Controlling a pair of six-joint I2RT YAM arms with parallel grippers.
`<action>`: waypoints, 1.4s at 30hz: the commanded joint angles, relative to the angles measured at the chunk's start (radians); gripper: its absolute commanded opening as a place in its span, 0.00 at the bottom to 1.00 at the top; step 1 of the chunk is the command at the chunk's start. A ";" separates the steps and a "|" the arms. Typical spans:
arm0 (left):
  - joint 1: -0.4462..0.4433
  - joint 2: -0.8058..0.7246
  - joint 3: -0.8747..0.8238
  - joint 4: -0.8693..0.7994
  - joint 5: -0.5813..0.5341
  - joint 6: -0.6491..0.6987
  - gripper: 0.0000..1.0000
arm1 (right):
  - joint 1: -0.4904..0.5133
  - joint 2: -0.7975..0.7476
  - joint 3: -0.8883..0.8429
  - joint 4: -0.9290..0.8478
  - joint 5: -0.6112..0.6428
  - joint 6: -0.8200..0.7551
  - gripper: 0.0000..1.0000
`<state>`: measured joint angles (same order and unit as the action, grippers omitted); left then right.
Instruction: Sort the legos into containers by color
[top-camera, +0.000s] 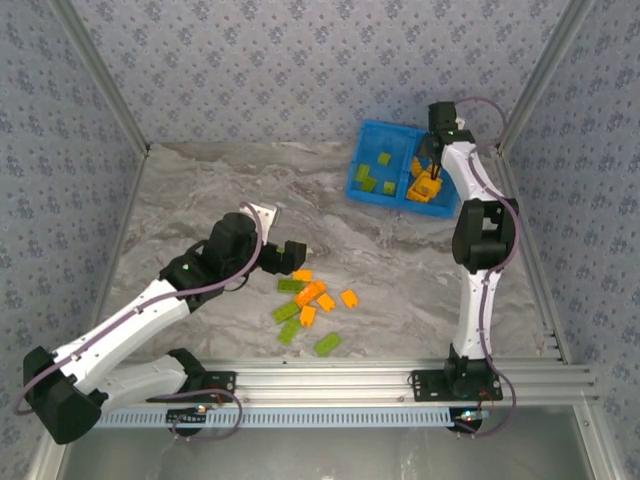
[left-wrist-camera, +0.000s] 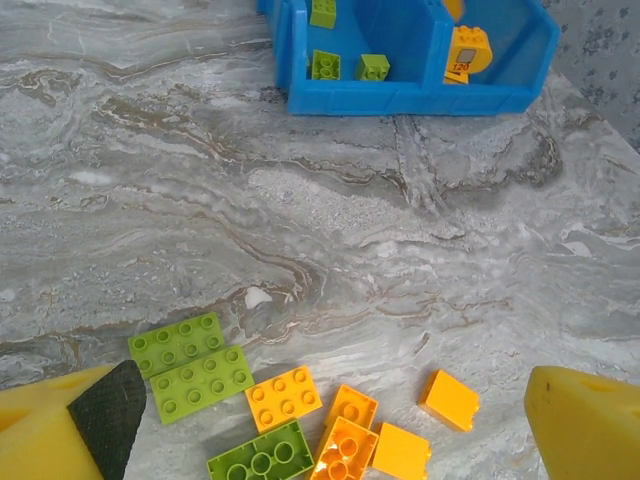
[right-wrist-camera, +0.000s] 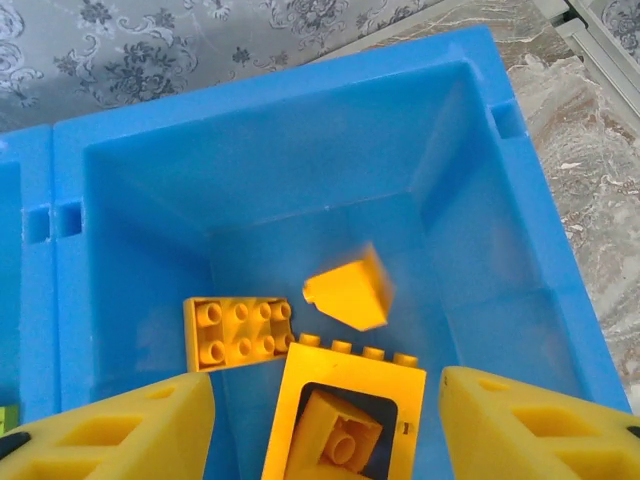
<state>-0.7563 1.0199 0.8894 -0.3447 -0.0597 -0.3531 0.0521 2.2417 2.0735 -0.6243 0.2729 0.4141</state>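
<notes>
Tool on right (right-wrist-camera: 325, 420) gapes over blue tray (right-wrist-camera: 300, 170).

Bright, even, diffuse light in all three views, no hard shadows. Just beyond the right fingers (right-wrist-camera: 110, 430), one orange sloped brick (right-wrist-camera: 345, 290) is smeared by motion blur while the blue tray (right-wrist-camera: 300, 130) around it is sharp, its inner walls softly shaded. The left fingers (left-wrist-camera: 580, 420) look slightly soft at close range; ahead of them the loose bricks (left-wrist-camera: 285, 398) cast faint, short shadows on the desk (left-wrist-camera: 300, 200), which shows a mild pale sheen
</notes>
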 joint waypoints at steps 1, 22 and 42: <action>-0.009 -0.017 -0.012 0.000 -0.018 -0.015 0.99 | 0.000 -0.080 -0.027 -0.039 -0.011 -0.014 0.63; -0.012 0.137 0.018 0.115 0.034 0.069 0.99 | 0.541 -1.127 -1.355 0.282 -0.269 -0.066 0.80; -0.031 0.190 -0.058 0.129 0.078 0.006 0.99 | 0.773 -0.619 -1.228 0.238 -0.251 -0.194 0.54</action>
<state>-0.7773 1.2179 0.8417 -0.2493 0.0113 -0.3202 0.8185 1.5913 0.8272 -0.3771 0.0154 0.2348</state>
